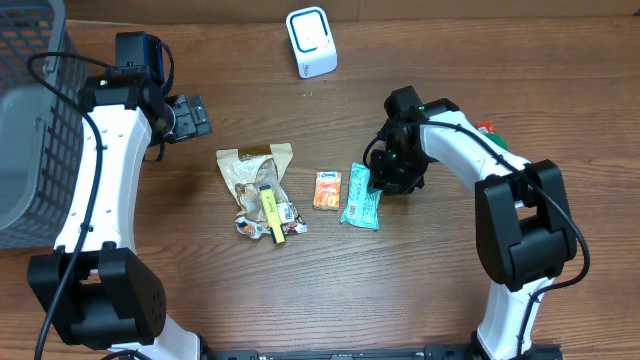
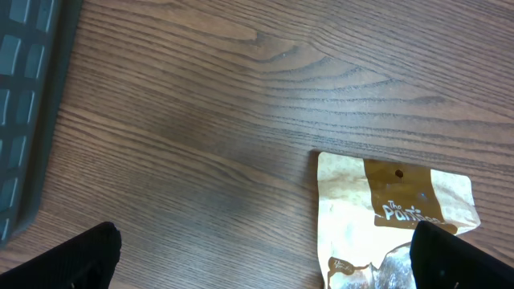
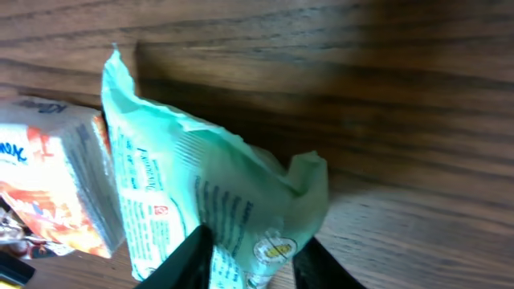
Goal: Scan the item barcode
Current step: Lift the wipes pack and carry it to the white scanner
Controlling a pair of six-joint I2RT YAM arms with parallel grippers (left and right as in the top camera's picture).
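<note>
A mint-green snack packet point(image 1: 360, 197) lies right of the table's centre. My right gripper point(image 1: 385, 185) is down at its right end. In the right wrist view the packet point(image 3: 201, 193) is bunched up between the two black fingers point(image 3: 189, 261), and my right gripper point(image 3: 253, 261) is shut on it. I can make out no barcode on it. The white scanner point(image 1: 311, 42) stands at the back edge. My left gripper point(image 1: 190, 117) hangs open at the back left, above bare wood, its fingers point(image 2: 80, 257) wide apart with nothing between them.
A small orange packet point(image 1: 327, 189) lies just left of the green one. Further left is a brown pouch point(image 1: 255, 170) with a yellow stick point(image 1: 271, 210) on it. A grey basket point(image 1: 30, 150) fills the far left. A red and green item point(image 1: 490, 130) shows behind the right arm.
</note>
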